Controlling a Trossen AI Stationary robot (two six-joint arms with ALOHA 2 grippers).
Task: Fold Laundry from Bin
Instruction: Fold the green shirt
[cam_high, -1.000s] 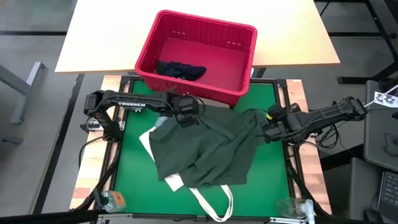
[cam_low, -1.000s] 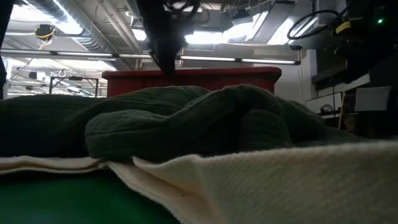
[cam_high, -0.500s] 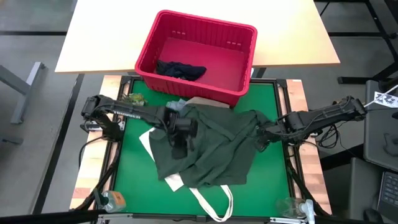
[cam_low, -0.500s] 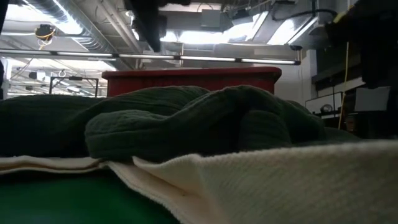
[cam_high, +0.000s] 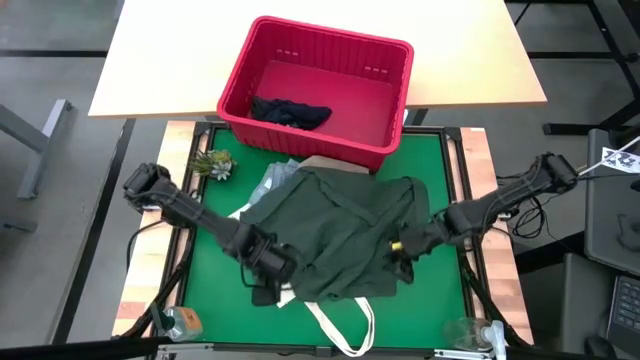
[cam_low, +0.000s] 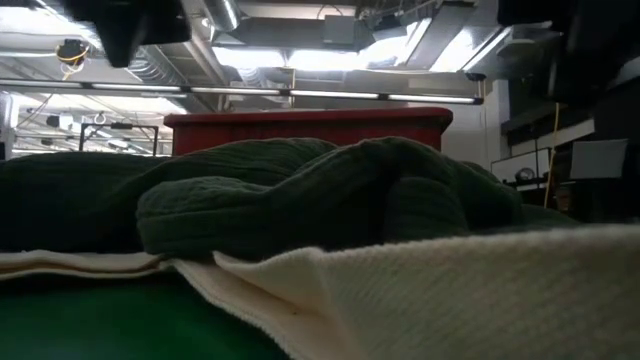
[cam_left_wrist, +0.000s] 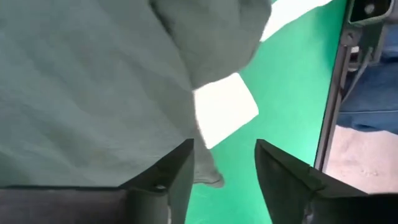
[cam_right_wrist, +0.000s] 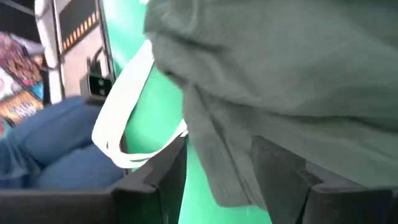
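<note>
Item: dark olive shirt (cam_high: 335, 235), the piece of laundry in hand. Location: spread in a rumpled sheet over the middle of the green table (cam_high: 215, 290), just in front of the red bin (cam_high: 318, 88). It lies on top of a white tote bag (cam_high: 340, 325), whose body shows at the shirt's left edge and whose strap loops out at the near edge.

Item: dark navy garment (cam_high: 290, 113). Location: crumpled on the floor of the bin, the only thing seen in it.

Item: pale cloth (cam_high: 278, 177), partly tucked under the shirt's far left corner; what it is cannot be made out.

Item: left pincer (cam_high: 265, 290). Well above the shirt's near left corner. The left wrist view shows its fingers (cam_left_wrist: 163, 177) standing apart, the shirt's hem and a white patch of the tote between them, nothing pinched. Likely set there to take that corner for spreading or folding.

Item: right pincer (cam_high: 400, 250). At the shirt's near right edge, mirroring the left. Its fingers (cam_right_wrist: 283, 165) stand apart with shirt cloth lying in the gap; no firm grip is evident.

Hidden or unclear: most of the tote bag lies under the shirt. The low view is filled by olive folds and cream weave, with the bin, the ceiling and dark parts of the arms beyond. A small green plant-like object (cam_high: 213, 163) sits at the table's far left corner; its nature is uncertain.
</note>
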